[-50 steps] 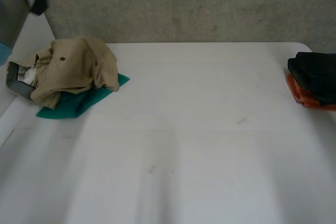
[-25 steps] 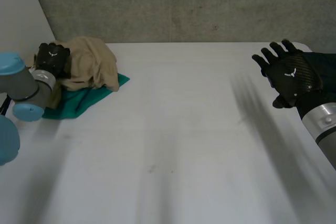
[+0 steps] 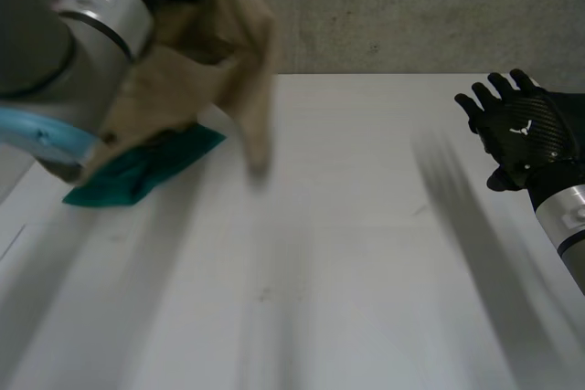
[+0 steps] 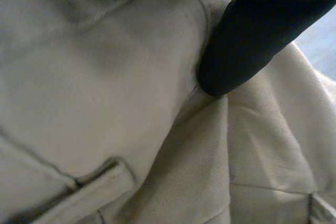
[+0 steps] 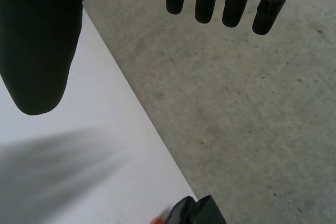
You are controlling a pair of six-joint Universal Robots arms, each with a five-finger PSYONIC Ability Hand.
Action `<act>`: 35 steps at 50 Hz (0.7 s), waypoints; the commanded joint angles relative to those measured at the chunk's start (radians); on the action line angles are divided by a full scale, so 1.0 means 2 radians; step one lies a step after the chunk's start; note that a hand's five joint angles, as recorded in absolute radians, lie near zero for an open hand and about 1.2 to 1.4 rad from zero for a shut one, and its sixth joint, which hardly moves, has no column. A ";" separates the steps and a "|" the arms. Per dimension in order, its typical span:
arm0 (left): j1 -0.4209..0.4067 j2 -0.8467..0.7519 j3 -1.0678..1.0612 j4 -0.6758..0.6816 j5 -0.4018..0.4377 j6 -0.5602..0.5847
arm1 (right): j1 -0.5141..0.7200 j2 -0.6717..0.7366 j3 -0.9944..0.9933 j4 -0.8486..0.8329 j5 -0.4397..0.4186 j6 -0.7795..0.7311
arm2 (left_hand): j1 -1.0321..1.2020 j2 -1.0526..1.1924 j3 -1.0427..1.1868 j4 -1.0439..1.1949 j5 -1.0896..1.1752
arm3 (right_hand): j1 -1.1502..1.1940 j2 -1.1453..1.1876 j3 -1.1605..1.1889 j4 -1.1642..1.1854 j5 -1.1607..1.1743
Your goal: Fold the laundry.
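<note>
We see a plain white table (image 3: pixel 347 253) with a smooth top, marked by a few faint smudges. It stands on a rough grey concrete floor (image 3: pixel 411 6).

Our left hand (image 4: pixel 257 24) is grasping the tan garment (image 3: pixel 224 52). In the left wrist view its thumb presses into the cloth and its fingers come over a fold from the other side, so the fabric is pinched between them. A stitched pocket opening shows on the cloth under the palm. In the head view the garment is held up above the far left part of the table. It hangs in loose folds beside the grey left arm (image 3: pixel 55 52), and one long flap droops toward the table top.

A teal cloth (image 3: pixel 137 171) lies flat on the table near the far left corner, partly hidden behind the arm and the hanging garment. We cannot tell whether the two cloths touch.

Our right hand (image 3: pixel 521 134) hovers over the far right edge of the table, released, its fingers straight and spread and grasping nothing. In the right wrist view its fingertips point at the concrete beyond the table's edge. A dark bundle (image 5: pixel 197 211) with a bit of orange beside it sits at that edge, well apart from the laundry.
</note>
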 commanded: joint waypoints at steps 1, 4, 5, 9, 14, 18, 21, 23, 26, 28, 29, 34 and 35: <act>-0.107 -0.062 -0.039 -0.045 0.002 -0.037 | -0.003 -0.012 -0.004 0.016 0.031 0.000 | 0.125 0.098 0.105 0.097 0.122 | -0.025 -0.018 -0.018 -0.018 -0.025; -0.154 -0.131 -0.036 -0.079 -0.007 -0.040 | -0.003 -0.012 -0.006 0.026 0.042 0.000 | 0.125 0.098 0.105 0.097 0.122 | -0.025 -0.018 -0.018 -0.018 -0.025; -0.163 -0.146 -0.035 -0.090 -0.009 -0.040 | -0.003 -0.012 -0.006 0.028 0.044 0.000 | 0.125 0.098 0.105 0.097 0.122 | -0.025 -0.018 -0.018 -0.018 -0.025; -0.185 -0.184 -0.031 -0.132 -0.008 -0.046 | 0.000 -0.012 -0.006 0.038 0.044 0.000 | -0.189 -0.215 -0.208 -0.217 -0.192 | -0.025 -0.018 -0.018 -0.018 -0.025; -0.183 -0.155 -0.028 -0.138 -0.018 -0.045 | 0.005 -0.012 -0.006 0.055 0.044 0.000 | -0.434 -0.461 -0.454 -0.462 -0.437 | -0.025 -0.018 -0.018 -0.018 -0.025; -0.141 -0.089 -0.039 -0.127 -0.038 -0.045 | 0.020 -0.011 -0.008 0.080 0.046 0.006 | -0.451 -0.478 -0.471 -0.479 -0.455 | -0.025 -0.018 -0.018 -0.018 -0.025; -0.104 -0.053 -0.057 -0.121 -0.042 -0.039 | 0.039 -0.011 -0.012 0.098 0.048 0.022 | -0.451 -0.478 -0.471 -0.479 -0.455 | -0.025 -0.018 -0.018 -0.018 -0.025; -0.084 -0.032 -0.065 -0.121 -0.041 -0.037 | 0.053 -0.011 -0.019 0.120 0.053 0.051 | -0.450 -0.477 -0.470 -0.478 -0.453 | -0.025 -0.018 -0.018 -0.018 -0.025; -0.060 -0.022 -0.071 -0.121 -0.039 -0.037 | 0.070 -0.010 -0.033 0.166 0.062 0.096 | -0.450 -0.477 -0.470 -0.478 -0.453 | -0.025 -0.018 -0.018 -0.018 -0.025; -0.029 -0.021 -0.077 -0.123 -0.038 -0.034 | 0.078 -0.008 -0.042 0.192 0.065 0.118 | -0.451 -0.478 -0.471 -0.479 -0.455 | -0.025 -0.018 -0.018 -0.018 -0.025; -0.020 -0.021 -0.079 -0.123 -0.037 -0.031 | 0.085 -0.007 -0.051 0.217 0.067 0.140 | -0.451 -0.478 -0.471 -0.479 -0.455 | -0.025 -0.018 -0.018 -0.018 -0.025; 0.031 -0.071 -0.074 -0.120 0.006 0.031 | 0.104 0.008 -0.056 0.254 0.066 0.186 | -0.451 -0.478 -0.471 -0.479 -0.455 | -0.025 -0.018 -0.018 -0.018 -0.025; 0.040 -0.084 -0.070 -0.118 0.017 0.050 | 0.108 0.011 -0.056 0.252 0.066 0.190 | -0.451 -0.478 -0.471 -0.479 -0.455 | -0.025 -0.018 -0.018 -0.018 -0.025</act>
